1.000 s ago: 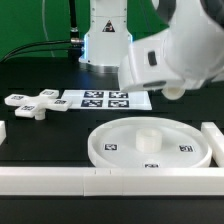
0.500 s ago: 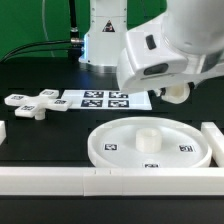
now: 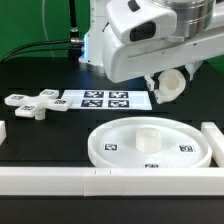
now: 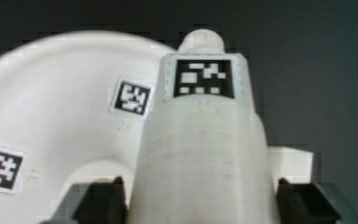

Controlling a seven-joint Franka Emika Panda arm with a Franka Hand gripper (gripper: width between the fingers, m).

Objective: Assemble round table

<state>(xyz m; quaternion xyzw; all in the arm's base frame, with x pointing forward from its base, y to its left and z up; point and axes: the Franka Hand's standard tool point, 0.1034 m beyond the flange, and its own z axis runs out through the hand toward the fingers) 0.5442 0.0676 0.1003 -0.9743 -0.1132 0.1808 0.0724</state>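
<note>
The large round rimmed disc [image 3: 150, 143] lies flat near the front, with a small raised hub [image 3: 149, 139] at its centre and tags on its face. My gripper [image 3: 163, 86] hangs above the disc's far right side, shut on the tapered piece [image 3: 169, 86]. In the wrist view the piece [image 4: 202, 130] runs lengthwise between the dark fingers [image 4: 91, 202], a tag on its side, with the gripper [image 4: 197, 196] closed on it and the disc [image 4: 60, 90] behind it. The small cross-shaped piece [image 3: 31, 105] lies at the exterior view's left.
The marker board [image 3: 100, 100] lies flat behind the disc. A long white bar [image 3: 90, 181] runs along the front. Another bar [image 3: 213, 138] stands at the right and a short one [image 3: 3, 130] at the left. The robot base [image 3: 100, 40] is at the back.
The arm has swung toward the exterior view's left and risen. The held piece has shifted slightly left and up with it. The disc and cross piece have not moved.
</note>
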